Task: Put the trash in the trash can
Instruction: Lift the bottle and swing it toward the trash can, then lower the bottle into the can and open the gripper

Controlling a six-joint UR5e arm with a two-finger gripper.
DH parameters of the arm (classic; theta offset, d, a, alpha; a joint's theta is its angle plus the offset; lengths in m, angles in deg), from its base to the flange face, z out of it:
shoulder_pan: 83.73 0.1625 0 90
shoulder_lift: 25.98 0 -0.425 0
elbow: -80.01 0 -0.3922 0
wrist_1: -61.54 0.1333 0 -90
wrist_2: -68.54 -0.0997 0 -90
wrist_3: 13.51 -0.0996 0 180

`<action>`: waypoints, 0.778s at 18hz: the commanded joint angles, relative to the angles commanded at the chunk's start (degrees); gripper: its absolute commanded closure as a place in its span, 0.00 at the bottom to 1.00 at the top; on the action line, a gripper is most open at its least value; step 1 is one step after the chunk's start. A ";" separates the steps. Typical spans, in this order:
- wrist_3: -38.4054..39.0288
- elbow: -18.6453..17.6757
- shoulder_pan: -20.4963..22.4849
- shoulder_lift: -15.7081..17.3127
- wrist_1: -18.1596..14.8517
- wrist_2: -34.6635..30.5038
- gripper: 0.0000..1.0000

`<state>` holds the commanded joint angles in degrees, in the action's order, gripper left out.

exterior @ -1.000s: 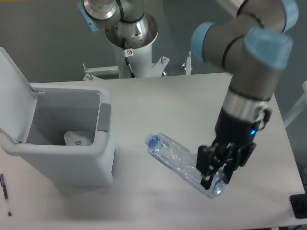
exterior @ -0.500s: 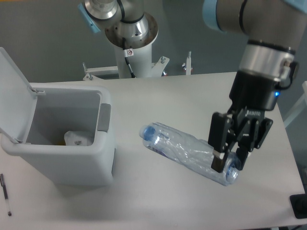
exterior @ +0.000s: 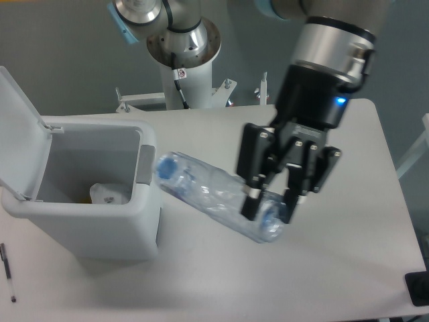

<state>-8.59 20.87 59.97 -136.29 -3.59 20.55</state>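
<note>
Gripper (exterior: 271, 204) clamps the crushed bottle (exterior: 211, 194) beside the open trash can (exterior: 144, 134); a white scrap (exterior: 107, 194), apparently paper, lies inside.

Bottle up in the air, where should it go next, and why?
Probably a bit more toward the bin. The end effector grips the bottle at one end, and its cap end only reaches the bin's rim, not over the opening.

A thin black pen (exterior: 8, 272) lies on the pale surface (exterior: 348, 268) — at its front-left edge.
</note>
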 joint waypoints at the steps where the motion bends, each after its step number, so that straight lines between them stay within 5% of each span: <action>1: -0.09 -0.62 -0.44 0.27 0.00 0.00 0.40; 8: -1.93 -7.47 -4.39 2.28 7.64 -0.35 0.40; 14: -7.81 -11.07 -8.78 3.43 8.26 -0.53 0.40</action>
<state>-16.40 9.79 51.19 -132.85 4.67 20.03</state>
